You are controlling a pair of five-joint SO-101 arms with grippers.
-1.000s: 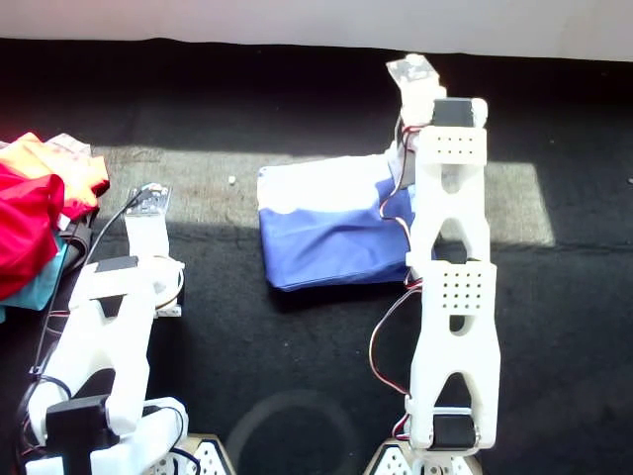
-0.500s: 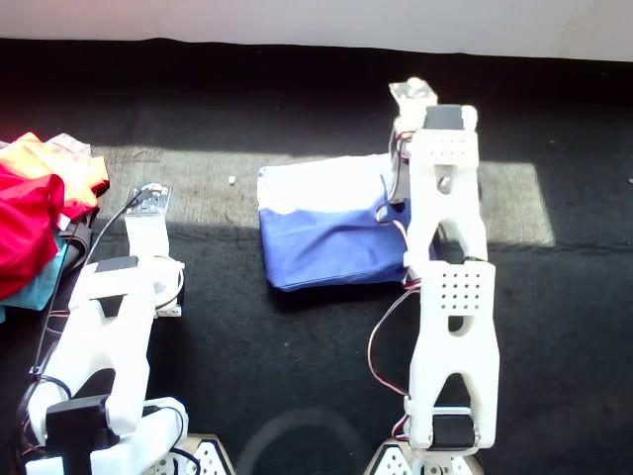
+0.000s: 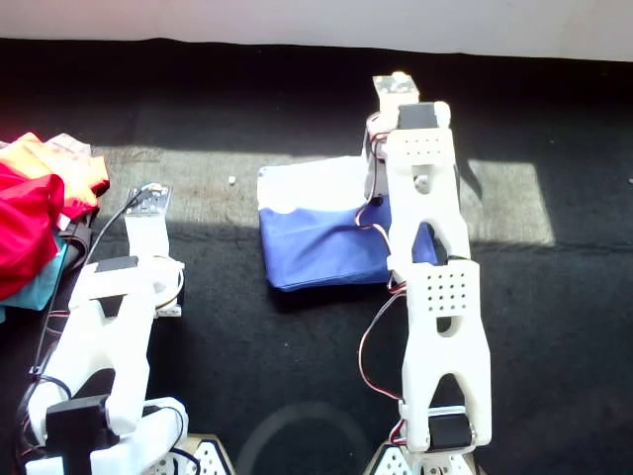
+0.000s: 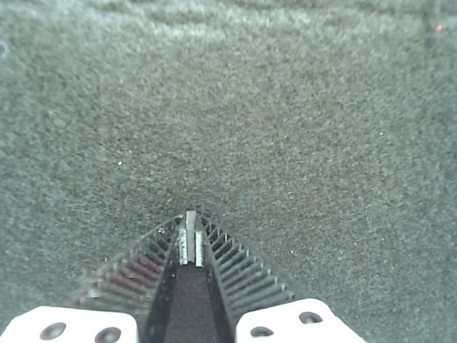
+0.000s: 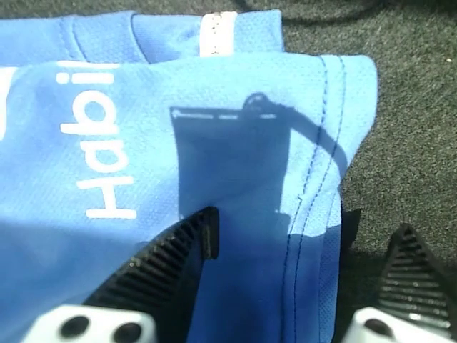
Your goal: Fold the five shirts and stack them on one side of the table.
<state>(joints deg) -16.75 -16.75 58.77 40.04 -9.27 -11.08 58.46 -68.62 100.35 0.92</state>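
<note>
Dark felt table bears a folded blue shirt, rectangular, long axis left-right. Right gripper gapes astride its right edge; left gripper is closed, empty.

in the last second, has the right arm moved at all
Yes. In the high view the right arm has swung left and now covers more of the folded blue shirt, which lies unmoved.

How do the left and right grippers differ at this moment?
The left gripper is shut; the right gripper is open. The left gripper is over the bare dark table; the right gripper spans the hemmed side edge of the folded blue shirt. Both are black-ribbed on white mounts, and neither holds anything.
</note>
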